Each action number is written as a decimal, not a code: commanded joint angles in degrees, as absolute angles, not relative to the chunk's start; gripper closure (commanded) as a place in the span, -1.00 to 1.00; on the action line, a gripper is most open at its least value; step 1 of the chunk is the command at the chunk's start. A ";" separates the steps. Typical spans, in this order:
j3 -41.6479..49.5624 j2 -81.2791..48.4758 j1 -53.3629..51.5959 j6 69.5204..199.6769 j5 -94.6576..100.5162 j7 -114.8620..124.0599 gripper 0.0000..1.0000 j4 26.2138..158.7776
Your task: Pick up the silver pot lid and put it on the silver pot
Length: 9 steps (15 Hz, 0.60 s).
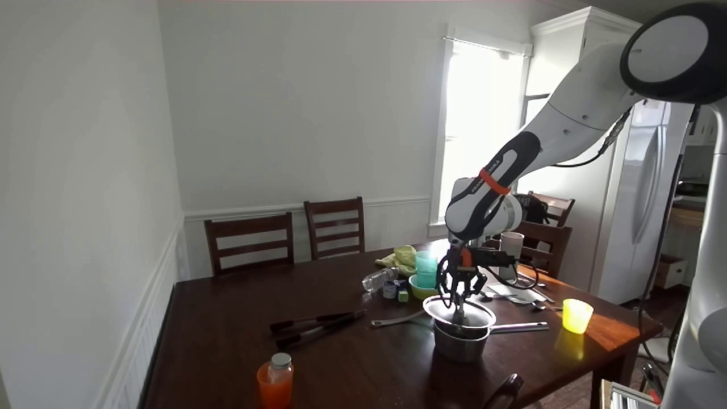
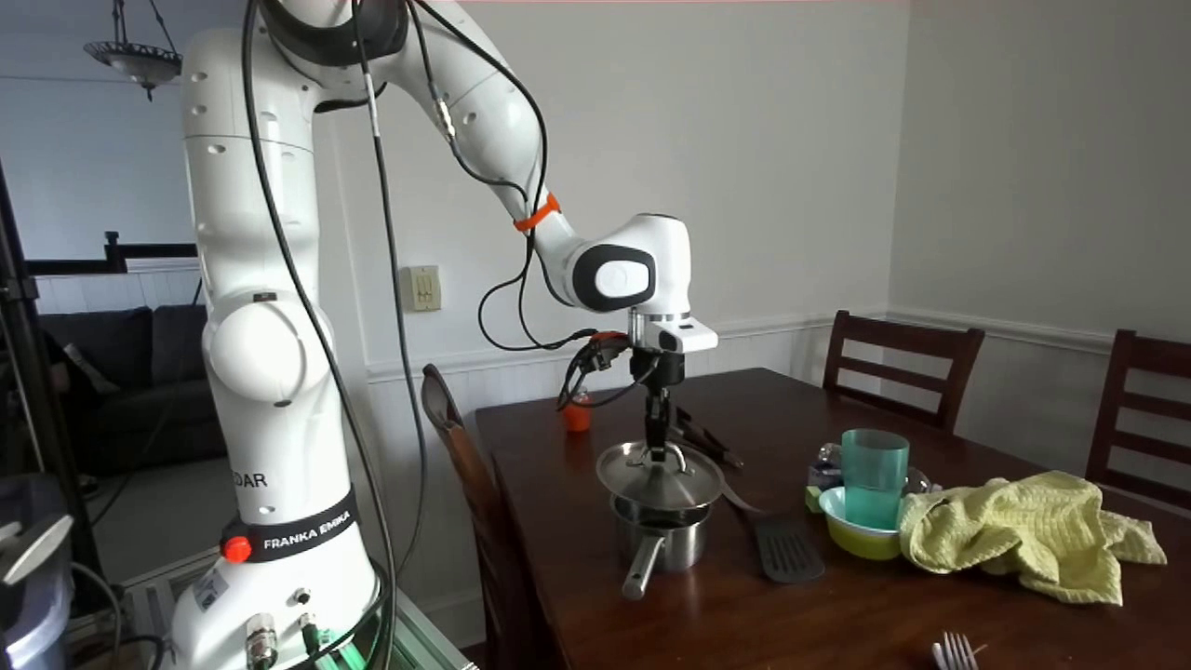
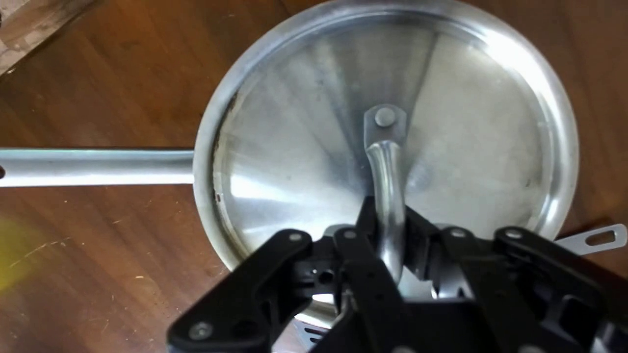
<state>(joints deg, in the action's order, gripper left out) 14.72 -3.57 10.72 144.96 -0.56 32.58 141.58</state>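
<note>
The silver pot lid (image 1: 476, 318) is a round metal disc with a looped handle. My gripper (image 3: 387, 233) is shut on that handle, with a finger on each side of it. The lid hangs just above the silver pot (image 1: 461, 347), slightly tilted, and a dark gap to the pot's inside shows in both exterior views. I cannot tell whether their rims touch at any point. The pot (image 2: 684, 549) stands upright on the table with its straight handle sticking out. In the wrist view the lid (image 3: 294, 147) hides the pot's body, and only the pot's handle shows.
A black spatula (image 2: 789, 549) lies beside the pot. Tongs (image 1: 318, 328) and an orange cup (image 1: 275, 387) are farther off. A yellow cup (image 1: 577, 316) stands past the pot's handle. A bowl (image 2: 861, 540) with a teal cup (image 2: 875, 475) and a yellow cloth (image 2: 1033, 530) are nearby.
</note>
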 commanded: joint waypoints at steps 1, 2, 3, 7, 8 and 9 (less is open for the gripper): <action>14.61 -3.23 10.74 149.12 1.72 35.83 0.95 143.82; 14.71 -3.89 10.85 150.27 1.66 36.05 0.95 143.92; 14.70 -4.14 10.83 151.56 1.23 36.13 0.95 144.22; 14.88 -5.48 10.46 154.15 0.94 36.19 0.95 145.04; 15.04 -5.92 10.42 154.35 1.10 36.11 0.95 144.99; 15.25 -6.46 10.28 155.07 1.42 36.49 0.95 145.01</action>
